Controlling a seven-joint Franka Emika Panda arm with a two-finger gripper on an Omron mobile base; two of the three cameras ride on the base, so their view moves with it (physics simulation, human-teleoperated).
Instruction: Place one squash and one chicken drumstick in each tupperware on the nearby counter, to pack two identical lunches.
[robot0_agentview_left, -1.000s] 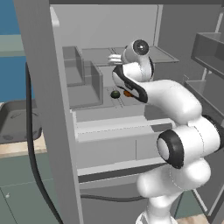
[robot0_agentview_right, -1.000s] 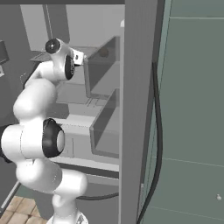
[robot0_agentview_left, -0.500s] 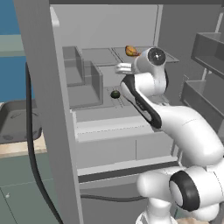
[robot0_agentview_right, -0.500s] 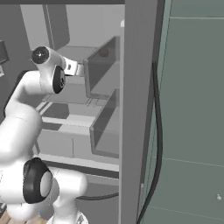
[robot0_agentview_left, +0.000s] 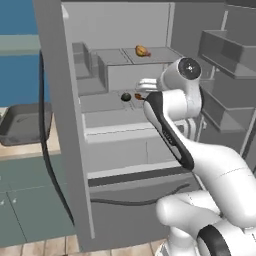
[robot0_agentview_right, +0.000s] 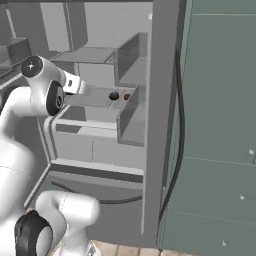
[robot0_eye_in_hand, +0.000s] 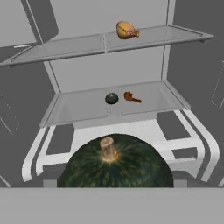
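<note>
Held squash (robot0_eye_in_hand: 114, 162): dark green, stem stub up and toward the camera, filled the near foreground of the hand view, seated where the fingertips belong; jaws taken as clamped around it, tips themselves hidden behind it. Gripper (robot0_agentview_left: 145, 85) seen in the left base view as a pale hand at the fridge opening, just right of the middle shelf's front edge; squash not made out there. Same gripper (robot0_agentview_right: 80, 86) in the right base view, pointing right toward the shelf.

Second squash (robot0_eye_in_hand: 112, 98): small dark ball on the middle shelf (robot0_eye_in_hand: 78, 107), near its centre; also seen in the left base view (robot0_agentview_left: 126, 97) and right base view (robot0_agentview_right: 114, 95).

Thin reddish drumstick (robot0_eye_in_hand: 131, 97): just right of that squash, apart from it, long axis running left to right, narrow end to the right. Small orange mark in the base views (robot0_agentview_left: 138, 96) (robot0_agentview_right: 126, 96).

Plump golden drumstick (robot0_eye_in_hand: 126, 30): on the upper shelf (robot0_eye_in_hand: 65, 46), right of centre, bone end to the right; upper shelf top shown in the left base view (robot0_agentview_left: 142, 50).

Dark grey tupperware (robot0_agentview_left: 22, 122): on the counter (robot0_agentview_left: 25, 149), far left, outside the fridge door edge; left base view.

Open room: middle shelf bare left of the squash and along its front edge; side walls close at both ends.
</note>
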